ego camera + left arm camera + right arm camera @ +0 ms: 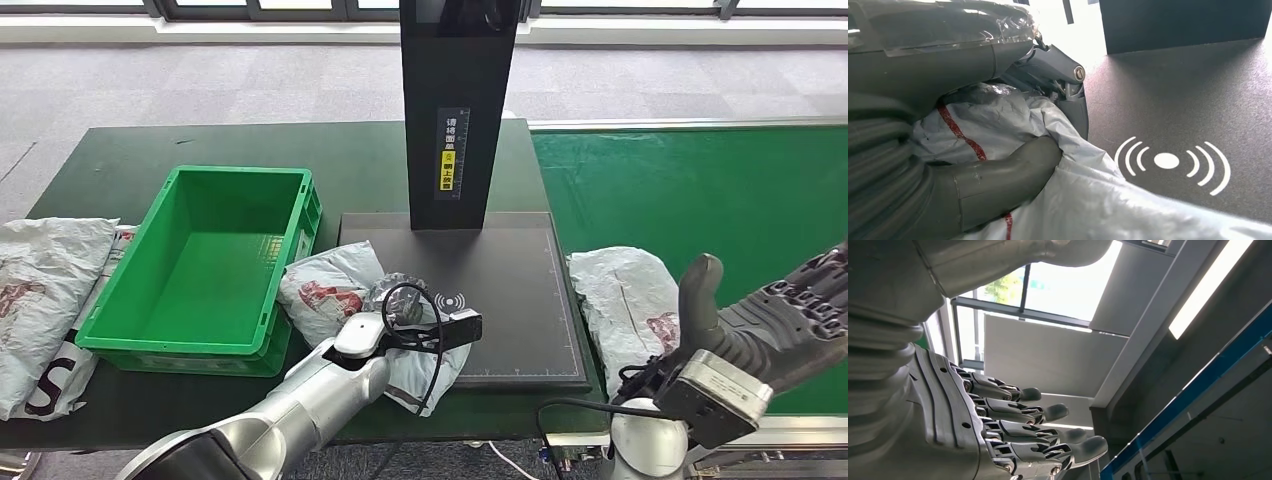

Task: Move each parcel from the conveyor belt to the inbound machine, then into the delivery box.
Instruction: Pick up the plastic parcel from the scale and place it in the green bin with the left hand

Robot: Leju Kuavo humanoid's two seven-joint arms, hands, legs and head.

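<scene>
On worktop, left: green crate [205,262], two grey parcels [45,300] beside it
Scanner plate [500,290]: black post [458,110] at rear
Left hand [405,312]: gripping grey parcel [335,290] at plate's edge
Right hand [780,320]: fingers spread, holding nothing
Belt [700,190]: parcel [625,300] near edge

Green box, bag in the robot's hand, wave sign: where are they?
green box [160,340], head view, front rim.
grey parcel bag [1088,200], left wrist view, smooth plastic beside the thumb.
white wave sign [1166,160], left wrist view, centre dot.

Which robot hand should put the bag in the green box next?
Left, probably. The left hand already grips the parcel beside the green box. The right hand is raised, holding nothing.
</scene>
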